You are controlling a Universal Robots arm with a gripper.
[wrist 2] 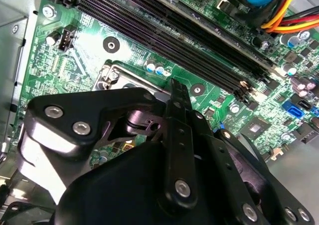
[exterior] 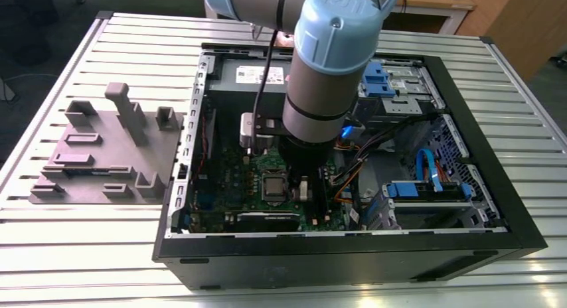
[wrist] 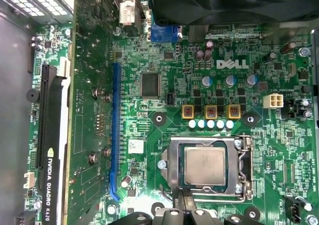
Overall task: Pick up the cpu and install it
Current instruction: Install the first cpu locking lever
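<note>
1. One cpu (wrist: 204, 165): lies flat, silver top up, inside the metal socket frame (wrist: 172, 171) of the one green motherboard (wrist: 149, 135). Sits just below the middle of the exterior view.
2. One arm (exterior: 323, 76) and one gripper (wrist: 183, 199).
3. Arm pose: enters at the top edge of the exterior view and stands nearly upright with a slight lean. Reaches into the open computer case (exterior: 310, 268), with its wrist over the motherboard.
4. Gripper: points down at the board, tip at the socket frame's edge, just beside the cpu. Fingers (wrist 2: 178, 93) look pressed together in both wrist views, with nothing held between them.
5. One computer case, lying open on one slatted table (exterior: 89, 255).
6. One grey fixture block (exterior: 106, 155) at the left of the exterior view, on the table outside the case and well apart from the cpu.
7. Near the socket in the first wrist view: three yellow square parts (wrist: 210, 111) in a row, and five pale round capacitors (wrist: 210, 123) between them and the frame.
</note>
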